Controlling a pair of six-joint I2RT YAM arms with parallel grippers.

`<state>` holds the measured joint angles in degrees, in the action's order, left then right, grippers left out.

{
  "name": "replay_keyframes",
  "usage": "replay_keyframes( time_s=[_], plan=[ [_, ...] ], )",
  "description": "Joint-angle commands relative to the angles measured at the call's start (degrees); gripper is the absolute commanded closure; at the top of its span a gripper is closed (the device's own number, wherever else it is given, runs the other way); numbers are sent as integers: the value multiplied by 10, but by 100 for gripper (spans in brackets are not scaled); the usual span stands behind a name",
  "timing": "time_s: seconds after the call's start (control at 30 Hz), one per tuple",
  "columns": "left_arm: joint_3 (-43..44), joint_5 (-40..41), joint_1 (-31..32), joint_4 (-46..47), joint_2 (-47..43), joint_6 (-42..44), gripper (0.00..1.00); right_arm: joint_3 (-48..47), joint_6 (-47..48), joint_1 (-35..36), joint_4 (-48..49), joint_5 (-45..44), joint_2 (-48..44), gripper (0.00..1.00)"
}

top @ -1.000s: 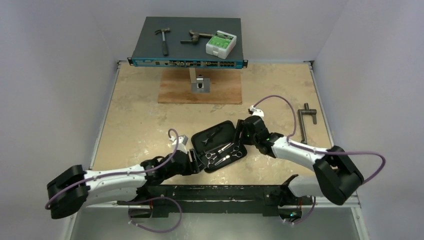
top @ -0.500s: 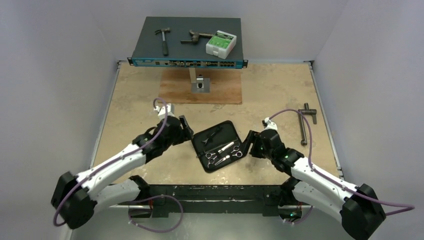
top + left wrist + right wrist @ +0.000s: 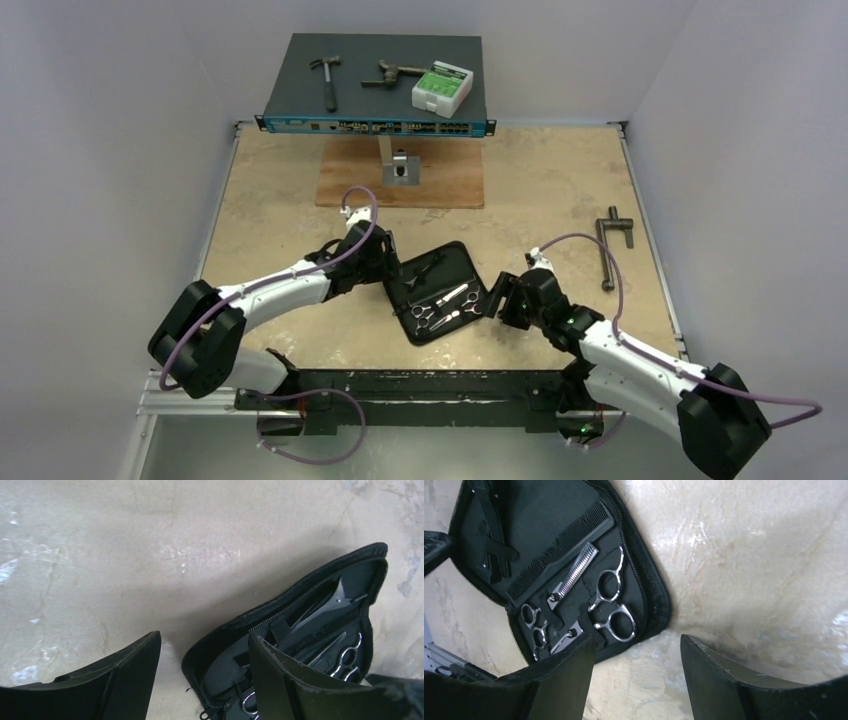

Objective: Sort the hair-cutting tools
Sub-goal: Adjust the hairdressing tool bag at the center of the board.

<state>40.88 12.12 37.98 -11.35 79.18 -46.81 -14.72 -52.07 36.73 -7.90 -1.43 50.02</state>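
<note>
An open black zip case (image 3: 455, 258) lies on the table between my arms. It holds two silver scissors (image 3: 611, 600), (image 3: 535, 626), a long black comb (image 3: 559, 550) and a black pointed hair clip (image 3: 489, 535). The clip (image 3: 330, 605) and scissor rings (image 3: 347, 657) also show in the left wrist view. My left gripper (image 3: 385, 262) is open at the case's left edge; in its wrist view (image 3: 204, 639) one finger is over the case (image 3: 235, 655) and the other over the table. My right gripper (image 3: 493, 297) is open and empty at the case's right corner (image 3: 638, 642).
A network switch (image 3: 375, 110) on a stand at the back carries a hammer (image 3: 326, 80), a rusty tool (image 3: 392, 73) and a green-white box (image 3: 441, 87). A wooden board (image 3: 440, 185) lies under it. A grey T-shaped bar (image 3: 610, 245) lies at the right.
My left gripper has swung from the case's near left corner up to its far left edge. My right gripper has moved from the case's far right side to its near right corner.
</note>
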Motion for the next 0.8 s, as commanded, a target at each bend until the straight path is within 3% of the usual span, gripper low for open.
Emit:
replay_keyframes(
  time_s=[0.0,0.13,0.43,0.77],
  plan=[
    [-46,-49,-2,92,-11,12,37,13,-17,0,63,13,59,37],
    [-118,-67,-1,154,-54,1,42,8,-24,-1,101,7,89,38],
    [-230,-56,35,178,-123,-46,51,-48,9,-1,139,-10,194,42],
    [-295,10,116,87,-241,-138,50,-124,41,-8,139,-32,274,42]
  ],
)
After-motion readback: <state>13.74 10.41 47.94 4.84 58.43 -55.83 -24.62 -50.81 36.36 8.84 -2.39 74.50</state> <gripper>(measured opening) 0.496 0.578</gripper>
